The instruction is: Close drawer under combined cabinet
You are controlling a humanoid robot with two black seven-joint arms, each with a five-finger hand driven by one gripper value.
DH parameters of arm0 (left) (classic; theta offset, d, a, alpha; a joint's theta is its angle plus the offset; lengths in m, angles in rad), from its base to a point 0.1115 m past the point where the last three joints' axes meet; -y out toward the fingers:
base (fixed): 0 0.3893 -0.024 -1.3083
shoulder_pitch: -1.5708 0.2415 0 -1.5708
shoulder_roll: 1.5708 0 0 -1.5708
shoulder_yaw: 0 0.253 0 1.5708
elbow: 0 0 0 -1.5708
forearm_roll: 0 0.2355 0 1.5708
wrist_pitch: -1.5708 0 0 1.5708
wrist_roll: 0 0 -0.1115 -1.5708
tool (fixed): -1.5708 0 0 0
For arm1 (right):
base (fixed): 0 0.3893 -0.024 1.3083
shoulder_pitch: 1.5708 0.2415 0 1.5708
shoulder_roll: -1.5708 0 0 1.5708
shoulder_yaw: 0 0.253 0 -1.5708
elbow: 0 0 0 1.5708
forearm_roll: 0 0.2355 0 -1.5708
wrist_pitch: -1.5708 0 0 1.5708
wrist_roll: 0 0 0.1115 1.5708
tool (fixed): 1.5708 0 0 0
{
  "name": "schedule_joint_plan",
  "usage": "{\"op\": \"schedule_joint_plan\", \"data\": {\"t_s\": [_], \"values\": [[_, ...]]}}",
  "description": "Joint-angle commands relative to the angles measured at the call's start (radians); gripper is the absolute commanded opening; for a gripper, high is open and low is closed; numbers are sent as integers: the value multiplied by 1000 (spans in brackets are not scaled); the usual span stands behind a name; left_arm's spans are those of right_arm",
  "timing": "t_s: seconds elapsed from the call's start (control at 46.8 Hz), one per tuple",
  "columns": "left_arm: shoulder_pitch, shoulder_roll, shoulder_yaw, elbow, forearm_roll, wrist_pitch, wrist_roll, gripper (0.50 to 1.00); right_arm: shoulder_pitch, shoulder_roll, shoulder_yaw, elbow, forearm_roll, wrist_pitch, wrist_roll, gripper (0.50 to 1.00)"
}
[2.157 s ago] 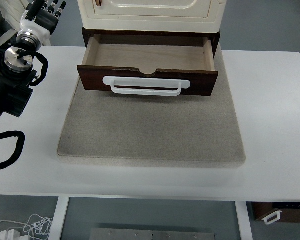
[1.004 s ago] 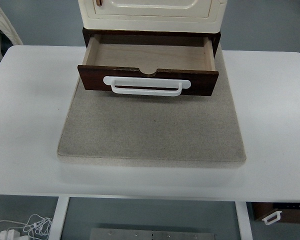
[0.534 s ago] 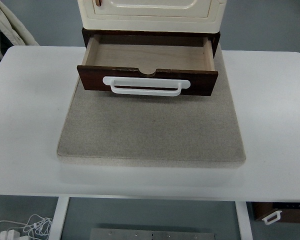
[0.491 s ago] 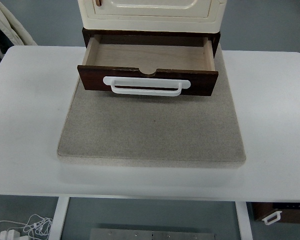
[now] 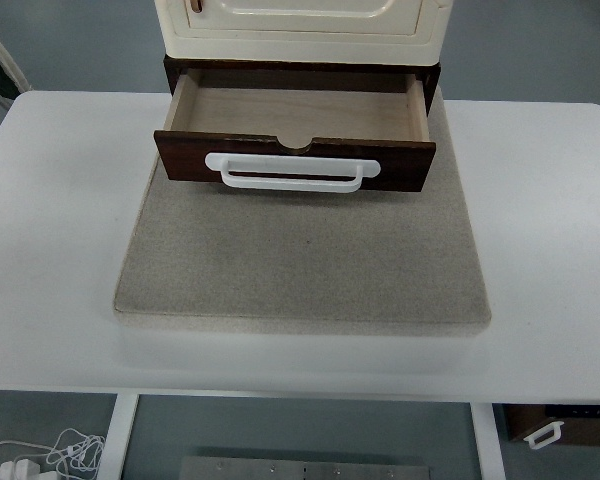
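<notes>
Drawer (image 5: 296, 112) pulled well out from beneath the cream cabinet (image 5: 302, 27), at the far middle of the surface (image 5: 540, 230). Dark brown front panel (image 5: 180, 158), with a shallow notch cut in the middle of its top edge. White bar handle (image 5: 292, 172) fixed across the panel, lying level. Pale wooden interior, bare. Dark brown base (image 5: 302, 68) of the cabinet framing the opening behind it. Front of the drawer hanging over the far edge of a grey speckled mat (image 5: 302, 260), laid flat and covering the middle of the white surface. No legible writing, brand or label anywhere on cabinet, drawer or mat. No robot hand inside the frame, left or right, so nothing to report of pose, fingers or position relative to the drawer. Below the near edge of the surface: white leg (image 5: 118, 436), a tangle of white cable (image 5: 42, 455) on the floor at lower left, and a small dark brown box with a white handle (image 5: 565, 424) at lower right.
</notes>
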Motion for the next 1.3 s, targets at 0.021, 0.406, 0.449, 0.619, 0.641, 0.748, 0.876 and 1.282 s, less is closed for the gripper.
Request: {"op": "schedule_joint_plan", "data": {"t_s": [0.021,0.406,0.449,0.619,0.641,0.748,0.876,1.282], "values": [[-8,15,66,-80,9,-1,0,1000,0,0,-1,0,0,0,0,952],[-74,41,250,-380,109,2,2,1000,2,0,1,-1,0,0,0,952],[-75,39,268,-405,119,7,3,1000,0,0,1,0,0,1,0,952],[-124,32,405,-491,158,8,5,1000,0,0,-1,0,0,0,0,952],[-130,28,419,-500,158,8,5,1000,0,0,-1,0,0,0,0,952],[-144,10,488,-538,159,7,12,1000,0,0,-1,-1,0,0,0,952],[-155,-19,577,-563,161,-4,20,1000,2,0,1,-1,0,0,0,952],[-175,-91,831,-670,302,-36,86,1000,0,0,1,0,0,0,0,952]]}}
